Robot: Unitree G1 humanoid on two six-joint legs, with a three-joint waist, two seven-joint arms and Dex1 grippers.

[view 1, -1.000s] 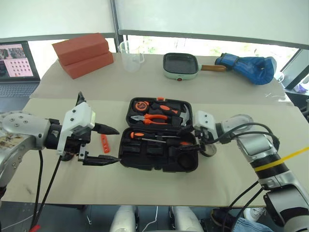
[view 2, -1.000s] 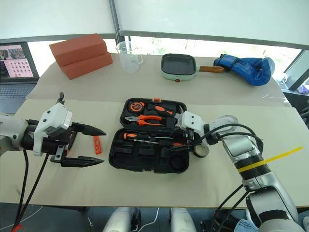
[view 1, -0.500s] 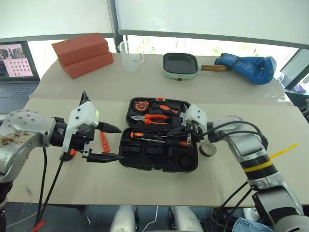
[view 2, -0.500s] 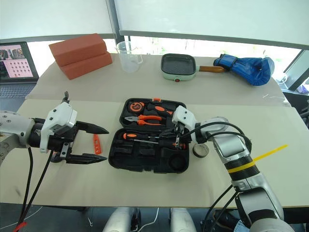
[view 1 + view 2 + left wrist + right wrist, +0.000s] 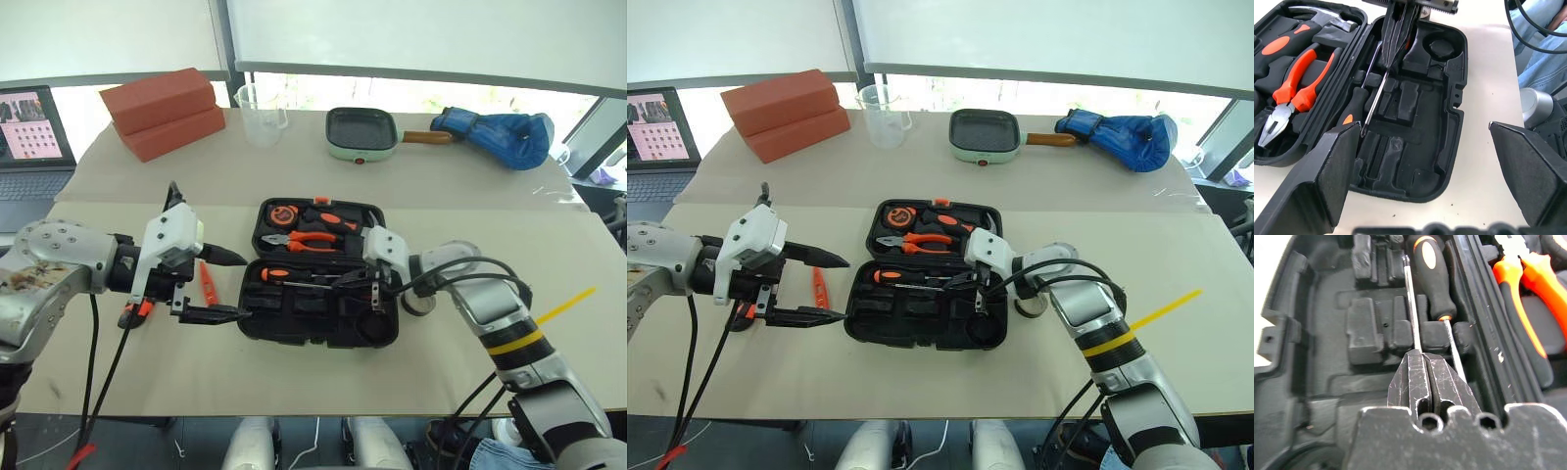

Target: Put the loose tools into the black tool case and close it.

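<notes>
The black tool case [image 5: 318, 279] is lying open on the near table, with its lid half away from the robot and its tray half towards it. Inside the tray, along the hinge side, two screwdrivers [image 5: 1432, 271] are placed with their long axis across the table, one orange-black handle towards the robot's left, the other towards its right. The right gripper [image 5: 1431, 382] is set low over the tray, and its fingers are pressed together on the thin shaft [image 5: 1411, 308] of one screwdriver, or just at its end; a firm grip cannot be confirmed. The right arm is clearly the nearer one to these tools. A slim orange tool [image 5: 819, 287] is lying on the table just beside the left end of the case, between the case and the left gripper [image 5: 230, 286], with its long axis running away from the robot. The left gripper is held wide open and is pointed at the case, so this loose tool is judged to be its work. A small dark tape roll [image 5: 423, 302] is partly seen behind the right arm, outside the case. Compared with one second ago, the right gripper has been closed and brought from the case's right edge in over the tray, while the left gripper is unchanged and as wide as before.
</notes>
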